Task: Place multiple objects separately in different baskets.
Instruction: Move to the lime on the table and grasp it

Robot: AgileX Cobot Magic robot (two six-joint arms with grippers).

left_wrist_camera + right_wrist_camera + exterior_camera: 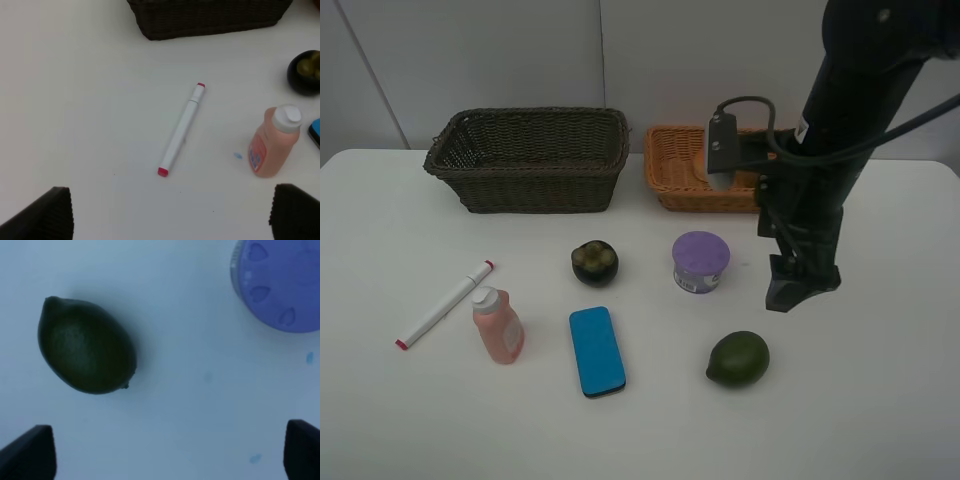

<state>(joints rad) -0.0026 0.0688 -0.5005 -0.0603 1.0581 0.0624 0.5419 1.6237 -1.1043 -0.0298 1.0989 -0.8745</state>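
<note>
A white red-tipped marker [445,305] [182,130] lies at the table's left, with a pink bottle [498,325] [275,142] upright beside it. A flat blue block [597,350], a dark mangosteen [594,262], a purple-lidded tub [700,262] [280,282] and a green fruit [738,358] [85,345] sit mid-table. At the back stand the dark brown basket [525,160] and the light orange basket [690,175]. My right gripper [792,288] [167,460] hangs open above the table between tub and green fruit. My left gripper [170,220] is open in front of the marker, holding nothing.
The right arm and its camera [722,150] partly cover the orange basket, hiding its inside. The mangosteen [305,72] and the dark basket's wall [210,17] show at the edges of the left wrist view. The white table is bare at the front.
</note>
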